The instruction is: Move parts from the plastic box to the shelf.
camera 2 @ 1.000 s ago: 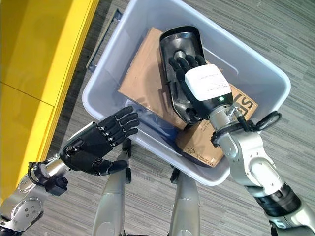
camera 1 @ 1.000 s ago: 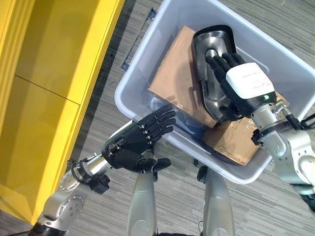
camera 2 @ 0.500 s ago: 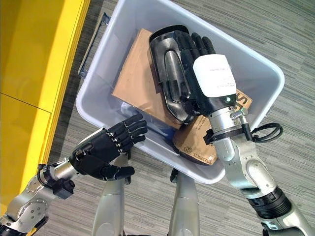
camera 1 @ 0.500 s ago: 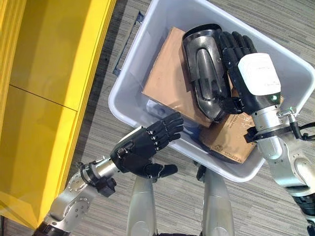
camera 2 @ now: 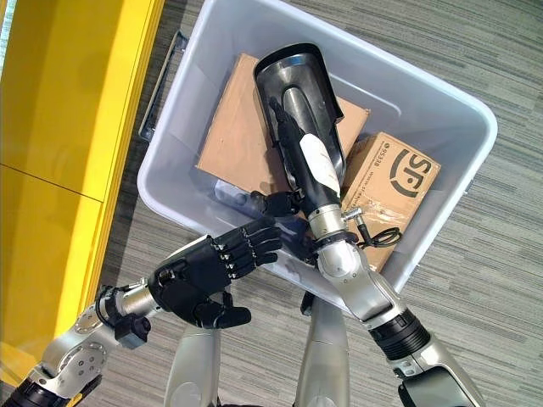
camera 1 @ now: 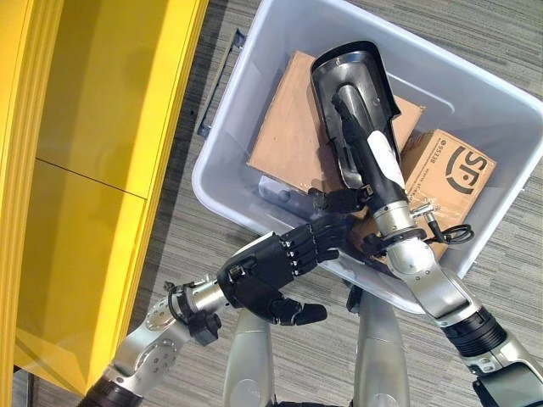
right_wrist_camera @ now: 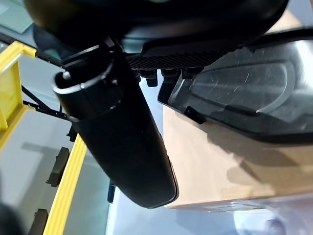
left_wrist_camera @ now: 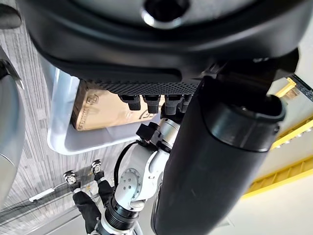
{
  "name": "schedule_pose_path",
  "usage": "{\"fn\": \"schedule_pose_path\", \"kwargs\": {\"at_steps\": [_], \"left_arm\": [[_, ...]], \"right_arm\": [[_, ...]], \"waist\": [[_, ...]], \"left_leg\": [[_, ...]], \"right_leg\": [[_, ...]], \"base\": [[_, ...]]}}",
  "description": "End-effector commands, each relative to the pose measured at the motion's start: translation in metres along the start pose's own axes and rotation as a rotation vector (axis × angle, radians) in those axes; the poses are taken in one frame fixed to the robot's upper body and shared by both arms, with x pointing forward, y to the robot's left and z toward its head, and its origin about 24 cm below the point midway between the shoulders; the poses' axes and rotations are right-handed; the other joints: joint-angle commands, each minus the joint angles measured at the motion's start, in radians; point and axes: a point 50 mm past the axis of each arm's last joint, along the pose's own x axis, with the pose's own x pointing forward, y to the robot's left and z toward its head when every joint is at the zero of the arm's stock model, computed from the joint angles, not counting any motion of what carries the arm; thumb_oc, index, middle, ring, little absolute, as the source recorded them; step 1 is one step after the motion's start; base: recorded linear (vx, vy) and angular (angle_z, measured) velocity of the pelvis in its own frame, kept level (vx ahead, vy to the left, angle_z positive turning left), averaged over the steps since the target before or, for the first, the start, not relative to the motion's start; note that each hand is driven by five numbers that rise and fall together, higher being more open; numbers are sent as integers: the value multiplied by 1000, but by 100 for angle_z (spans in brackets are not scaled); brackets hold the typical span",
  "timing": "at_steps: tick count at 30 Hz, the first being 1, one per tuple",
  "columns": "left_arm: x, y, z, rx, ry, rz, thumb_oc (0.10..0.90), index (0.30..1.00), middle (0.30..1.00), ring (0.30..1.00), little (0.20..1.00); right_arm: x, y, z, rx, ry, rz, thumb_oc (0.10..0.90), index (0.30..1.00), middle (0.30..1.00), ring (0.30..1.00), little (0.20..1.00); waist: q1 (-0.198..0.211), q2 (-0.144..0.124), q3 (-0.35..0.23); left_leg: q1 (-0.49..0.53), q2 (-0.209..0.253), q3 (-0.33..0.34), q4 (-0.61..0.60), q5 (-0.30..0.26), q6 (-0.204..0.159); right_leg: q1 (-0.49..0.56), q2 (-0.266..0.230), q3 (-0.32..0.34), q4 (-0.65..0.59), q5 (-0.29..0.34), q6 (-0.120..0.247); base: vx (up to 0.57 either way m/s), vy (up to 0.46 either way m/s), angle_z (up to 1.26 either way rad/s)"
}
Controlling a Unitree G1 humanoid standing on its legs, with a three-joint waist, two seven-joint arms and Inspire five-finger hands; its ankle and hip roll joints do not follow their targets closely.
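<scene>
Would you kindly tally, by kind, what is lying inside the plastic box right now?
Cardboard boxes: 2, a large flat one and a smaller printed one
Dark moulded parts: 1
Total: 3 things in the plastic box

I read the head views as bright and evenly lit from overhead. The yellow shelf [camera 1: 102,127] at 9 o'clock shows bright and shadowed areas. The pale wall of the plastic box [camera 1: 475,93] at 2 o'clock is the brightest area. The glossy dark part [camera 2: 297,85] at 12 o'clock carries soft white glare streaks along its curved surface. In the right wrist view I see the part [right_wrist_camera: 234,83] throw a soft shadow on the cardboard [right_wrist_camera: 230,166] beneath it. In the left wrist view, the left hand [left_wrist_camera: 161,54] is a dim mass at 12 o'clock.
</scene>
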Motion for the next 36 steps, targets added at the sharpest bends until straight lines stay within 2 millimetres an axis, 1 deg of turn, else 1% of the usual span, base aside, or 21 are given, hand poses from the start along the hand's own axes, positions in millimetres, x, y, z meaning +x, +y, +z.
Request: {"fn": "schedule_pose_path", "kwargs": {"at_steps": [1,3,6,8,9,11,17,18,19,20,21,22,23,26,29,33,35,36], "left_arm": [[16,-28,8,39,-125,-168,900,1000,1000,1000,1000],[16,-28,6,38,-126,-167,900,1000,1000,1000,1000],[17,-28,3,32,-133,-166,900,1000,1000,1000,1000],[18,-29,3,32,-133,-166,900,1000,1000,1000,1000],[19,-30,0,22,-137,-166,900,1000,1000,1000,1000],[19,-31,-2,23,-140,-162,900,1000,1000,1000,1000],[19,-32,-7,17,-167,-137,900,1000,1000,1000,1000],[20,-32,-8,15,-171,-131,900,1000,1000,1000,1000],[20,-33,-11,9,-176,-129,900,1000,1000,1000,1000],[20,-33,-12,8,-176,-129,900,1000,1000,1000,1000],[20,-35,-15,2,-181,-131,900,1000,1000,1000,1000],[20,-36,-16,1,-185,-133,900,1000,1000,1000,1000],[21,-37,-17,-2,-191,-133,900,1000,1000,1000,1000],[21,-39,-20,-9,-203,-127,900,1000,1000,1000,1000],[22,-41,-22,-13,-211,-124,900,1000,1000,1000,1000],[23,-42,-23,-13,-213,-129,900,1000,1000,1000,1000],[23,-42,-24,-15,-213,-129,900,1000,1000,1000,1000],[24,-42,-23,-14,-214,-127,900,1000,1000,1000,1000]], "right_arm": [[19,-18,46,56,-263,-87,900,1000,1000,1000,1000],[21,-13,42,79,-244,-90,900,1000,1000,1000,1000],[22,-13,42,84,-237,-115,900,1000,1000,1000,1000],[22,-13,42,83,-235,-120,900,1000,1000,1000,1000],[23,-19,39,61,-221,-235,900,1000,1000,1000,1000],[23,-24,37,52,-229,-297,900,1000,1000,1000,1000],[26,-39,32,13,-199,-393,900,1000,1000,1000,1000],[27,-40,31,-6,-195,-413,900,1000,1000,1000,1000],[29,-44,31,-46,-196,-464,900,1000,1000,1000,1000],[29,-45,31,-54,-196,-479,900,1000,1000,1000,1000],[29,-50,33,-80,-212,-540,900,1000,1000,1000,1000],[29,-51,35,-87,-231,-563,900,1000,1000,1000,1000],[28,-56,41,-99,-280,-617,900,1000,1000,1000,1000],[29,-62,49,-96,-277,-587,900,1000,1000,1000,1000],[34,-54,49,-102,-230,-514,900,1000,1000,1000,1000],[36,-50,51,-109,-242,-491,900,1000,1000,1000,1000],[37,-49,54,-110,-255,-478,900,1000,1000,1000,1000],[39,-47,63,-144,-290,-457,900,1000,1000,1000,1000]], "waist": [[-7,66,-14],[-3,74,-14],[-2,84,-14],[-2,85,-14],[-2,96,-14],[-3,102,-14],[-6,120,-14],[-6,125,-14],[-3,136,-14],[-3,138,-14],[0,146,-14],[0,148,-14],[0,154,-14],[-5,161,-14],[-2,169,-14],[1,172,-14],[2,174,-14],[4,173,-14]], "left_leg": [[23,6,47,-36,-56,23],[26,3,46,-38,-55,23],[27,-1,48,-40,-54,22],[27,-1,49,-41,-54,22],[30,-7,52,-44,-55,25],[27,-8,54,-40,-57,25],[31,-17,61,-43,-60,25],[29,-19,62,-43,-60,25],[23,-24,64,-42,-59,26],[21,-25,65,-42,-59,26],[15,-28,66,-39,-60,27],[11,-28,67,-39,-60,28],[4,-30,69,-38,-59,28],[-1,-35,71,-39,-60,25],[-13,-36,76,-37,-59,26],[-23,-35,79,-35,-58,25],[-25,-35,80,-34,-57,25],[-29,-36,79,-33,-57,24]], "right_leg": [[59,43,16,2,-93,-9],[57,41,16,4,-95,-10],[51,38,17,8,-94,-11],[50,38,17,9,-94,-11],[46,35,20,10,-94,-13],[42,33,22,16,-96,-14],[33,27,28,25,-99,-14],[28,26,30,29,-102,-14],[18,23,31,39,-105,-16],[16,23,32,41,-106,-17],[8,20,33,45,-107,-19],[3,20,35,47,-107,-19],[-7,20,38,50,-107,-19],[-19,21,47,55,-107,-19],[-35,19,55,57,-106,-22],[-45,17,56,57,-105,-23],[-48,17,56,58,-103,-23],[-53,16,55,58,-102,-23]], "base": [[21,60,5],[21,50,4],[17,45,3],[13,34,0],[26,68,1],[27,67,1],[20,65,2],[21,92,-8],[18,83,-10],[18,89,-7],[11,52,-2],[11,76,0],[4,68,-1],[8,75,-2],[7,49,-9],[-2,4,-1],[-1,15,1],[0,0,0]]}}
